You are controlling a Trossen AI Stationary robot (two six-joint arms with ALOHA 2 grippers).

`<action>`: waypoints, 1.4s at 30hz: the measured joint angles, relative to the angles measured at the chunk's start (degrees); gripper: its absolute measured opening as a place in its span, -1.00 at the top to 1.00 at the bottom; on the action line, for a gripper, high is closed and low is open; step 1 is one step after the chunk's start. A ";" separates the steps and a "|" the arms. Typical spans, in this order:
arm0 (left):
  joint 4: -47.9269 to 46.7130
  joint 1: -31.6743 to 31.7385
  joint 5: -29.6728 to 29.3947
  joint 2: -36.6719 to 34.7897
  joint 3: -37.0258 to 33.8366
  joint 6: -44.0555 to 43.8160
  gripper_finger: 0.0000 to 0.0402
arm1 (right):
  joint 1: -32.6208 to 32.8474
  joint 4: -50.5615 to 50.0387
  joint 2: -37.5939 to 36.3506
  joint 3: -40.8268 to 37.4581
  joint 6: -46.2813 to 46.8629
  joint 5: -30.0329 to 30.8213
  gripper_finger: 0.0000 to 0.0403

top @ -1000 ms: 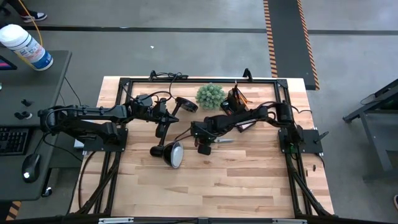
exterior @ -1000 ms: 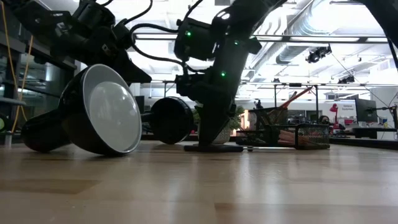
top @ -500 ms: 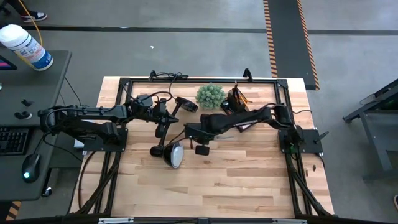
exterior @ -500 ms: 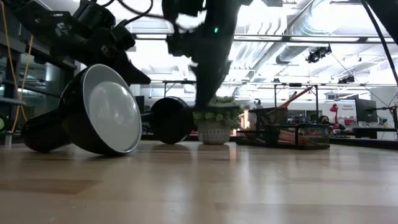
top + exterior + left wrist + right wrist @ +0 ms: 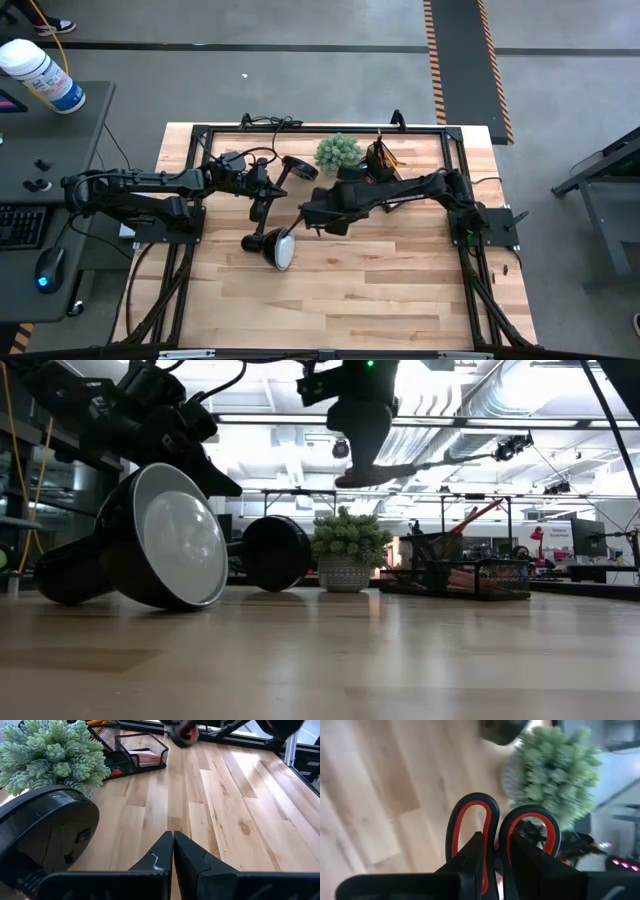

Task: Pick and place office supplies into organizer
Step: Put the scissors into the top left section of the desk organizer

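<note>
From the low camera I see the lamp head nearest, lying on its side on the table. Behind it stands the left gripper, fingers pressed together on nothing. Mid-table, I hold the right gripper raised clear of the wood, fingers clamped on the red-handled scissors. Farther back sit the lamp base and the plant. The organizer rests beside the plant at the far edge.
</note>
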 joint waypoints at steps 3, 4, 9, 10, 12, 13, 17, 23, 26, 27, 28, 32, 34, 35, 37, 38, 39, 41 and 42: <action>-0.01 -0.01 0.01 0.02 0.00 0.00 0.99 | 0.04 -2.55 -0.63 0.02 2.36 2.86 0.68; -0.01 0.01 0.01 0.01 -0.01 0.01 0.99 | 0.04 -3.43 -0.82 0.02 2.96 3.84 0.68; -0.24 -0.01 0.04 0.00 -0.01 0.30 0.99 | 0.26 -5.78 -2.88 -0.20 5.99 7.66 0.68; -0.28 0.00 0.04 0.01 -0.01 0.34 0.99 | 0.44 -5.85 -3.58 -0.19 6.56 8.63 0.68; -0.39 -0.01 0.07 0.02 0.01 0.39 0.99 | 0.86 -6.15 -4.76 -0.17 8.01 10.52 0.68; -0.41 0.01 0.07 0.00 0.00 0.45 0.99 | 1.14 -6.33 -5.37 -0.17 8.81 11.47 0.68; -0.42 0.01 0.07 0.01 -0.01 0.47 0.99 | 2.31 -6.79 -7.29 -0.28 11.84 15.42 0.68; -0.42 0.00 0.07 0.01 0.00 0.53 0.99 | 3.88 -6.53 -12.59 -9.11 19.30 20.64 0.68; -0.42 -0.01 0.07 0.02 -0.01 0.69 0.99 | 4.20 -3.68 -16.50 -16.65 22.89 24.11 0.67; -0.41 0.01 0.07 0.02 0.01 0.69 0.99 | 4.19 -1.92 -17.94 -19.30 23.74 25.37 0.67; -0.39 0.01 0.05 0.01 0.00 0.69 0.99 | 4.08 0.18 -19.68 -22.10 24.12 26.59 0.67; 0.04 -0.01 0.07 0.00 -0.01 0.65 0.99 | 2.80 12.65 -26.59 -34.01 23.29 32.90 0.67; 0.04 0.01 0.07 0.01 -0.01 0.65 0.99 | 1.80 19.46 -30.48 -39.65 21.20 35.64 0.67; 0.09 0.01 0.07 0.01 0.00 0.63 0.99 | 1.12 23.04 -32.43 -42.33 19.78 36.13 0.67; 0.15 0.00 0.04 0.02 0.01 0.47 0.99 | -0.15 30.02 -36.26 -47.44 17.06 37.28 0.67; 0.26 0.01 0.04 0.00 -0.01 0.45 0.99 | -0.78 33.12 -38.07 -49.85 15.48 37.96 0.67; 0.44 0.01 0.04 0.01 -0.01 0.45 0.99 | -1.30 36.51 -39.89 -52.12 14.11 38.36 0.67; 0.77 0.01 0.04 0.02 0.01 0.43 0.99 | -2.41 43.06 -43.65 -56.01 10.63 38.49 0.67; 0.89 0.00 0.04 0.01 0.01 0.43 0.99 | -2.83 46.07 -45.58 -57.81 8.64 38.56 0.67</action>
